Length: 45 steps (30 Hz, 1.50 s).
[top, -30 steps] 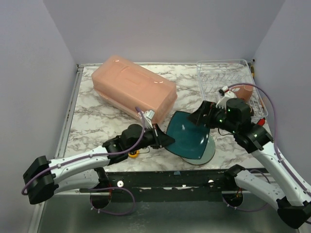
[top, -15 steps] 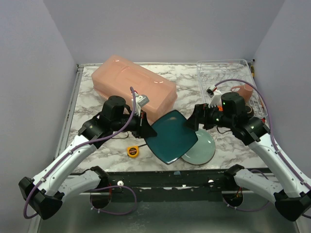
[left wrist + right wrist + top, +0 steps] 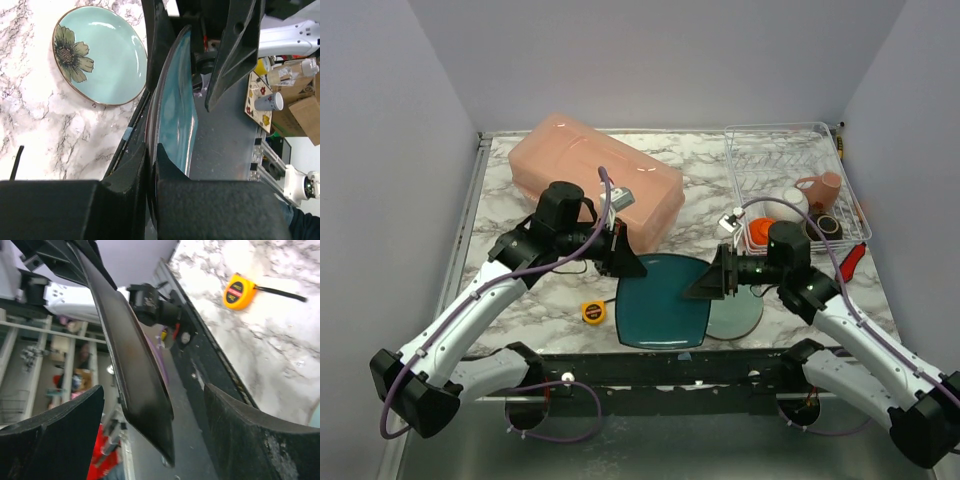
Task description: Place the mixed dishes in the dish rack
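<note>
The left gripper is clamped on the far left edge of the teal plate. The left wrist view shows that rim pinched tight between its fingers. The plate hangs tilted over the near middle of the table, and its near edge reaches out past the table's front.

The right gripper is at the plate's right edge with its jaws spread. In the right wrist view the plate runs edge-on through the gap, with clear space to each finger, so this gripper has no grasp on it.

The round plate lies flat just to the right, with its left part hidden under the teal plate. Whether the two touch cannot be told.

The rack stands at the far right corner, well apart from the held plate. The right arm and its cable lie across the way to it. In the rack's near end are a mug, a white bowl, an orange bowl and a dark bowl. Its far end is bare wire.

A red-handled tool lies just outside the rack's near right corner. A tape measure sits on the table just left of the teal plate, below the left gripper. The pink tub fills the far left, close behind the left wrist.
</note>
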### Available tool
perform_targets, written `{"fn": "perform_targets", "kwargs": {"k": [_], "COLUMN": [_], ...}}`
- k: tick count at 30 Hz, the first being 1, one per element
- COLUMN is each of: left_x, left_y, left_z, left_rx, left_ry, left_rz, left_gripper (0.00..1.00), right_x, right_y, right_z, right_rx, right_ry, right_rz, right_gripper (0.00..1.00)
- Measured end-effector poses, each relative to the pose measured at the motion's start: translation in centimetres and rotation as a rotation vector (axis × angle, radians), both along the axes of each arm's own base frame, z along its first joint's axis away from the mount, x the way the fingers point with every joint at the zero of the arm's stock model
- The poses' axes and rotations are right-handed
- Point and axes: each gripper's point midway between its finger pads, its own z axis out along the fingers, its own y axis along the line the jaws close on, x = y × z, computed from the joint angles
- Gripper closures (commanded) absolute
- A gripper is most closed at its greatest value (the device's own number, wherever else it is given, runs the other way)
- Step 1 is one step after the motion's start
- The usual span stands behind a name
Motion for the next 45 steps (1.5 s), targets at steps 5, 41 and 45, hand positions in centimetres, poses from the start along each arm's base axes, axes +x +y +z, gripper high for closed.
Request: {"fn": "perform_targets", "kwargs": {"k": [5,41,45], "left_x": [1.2,5.5,4.9], "left_y": [-0.5,-0.8,-0.8], "left_z": [0.5,8.3,8.1], "left_rx": [-0.033,-0.307,-0.299], "left_ry": [0.007,-0.082,-0.078], "left_rz": [0.045,0.267,0.238], "left_gripper": [1.0,0.41,0.5], "right_x": [-0.5,3.4,4.0], "right_y": [0.3,0.8,1.1], "right_z": [-0.1,7.2,8.1], "right_rx": [0.112,0.335,0.277], "right_ry": [0.062,0.023,-0.002], "right_rz": [-0.019,-0.224,-0.215], "right_gripper": [0.08,1.0,1.0]}}
